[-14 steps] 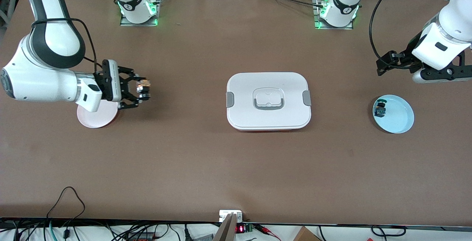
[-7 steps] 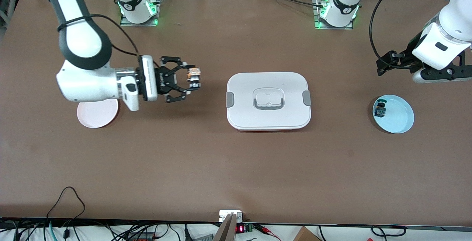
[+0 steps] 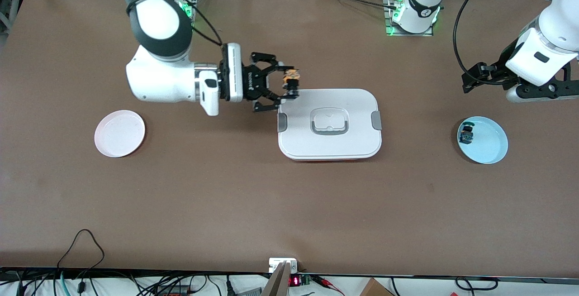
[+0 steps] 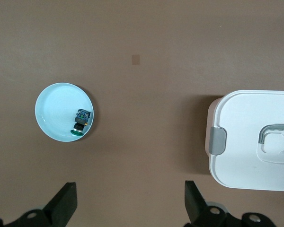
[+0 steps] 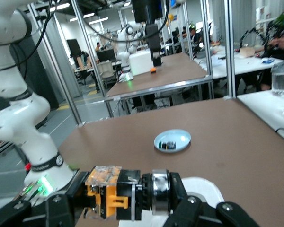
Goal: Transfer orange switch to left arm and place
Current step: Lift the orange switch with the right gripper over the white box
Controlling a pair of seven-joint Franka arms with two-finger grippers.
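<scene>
1. Orange switch [image 3: 290, 83] was clamped between the fingers of the right pincer [image 3: 287, 86], held in the air over the corner of the box [image 3: 329, 124] that lies toward the right arm's end of the tabletop [image 3: 289, 205].
2. Right wrist view showed the switch [image 5: 128, 190] lying sideways in the grip, its orange part at one end and a metal ring at the other.
3. Box sat closed at the middle of the tabletop, with grey clasps on both short sides.
4. Left pincer [image 4: 130, 208] stood wide and held nothing, waiting above the tabletop near the blue plate [image 3: 482, 140].
5. Blue plate carried a small dark component [image 3: 466, 135] at its edge.
6. Pink plate [image 3: 120, 133] lay bare toward the right arm's end.
</scene>
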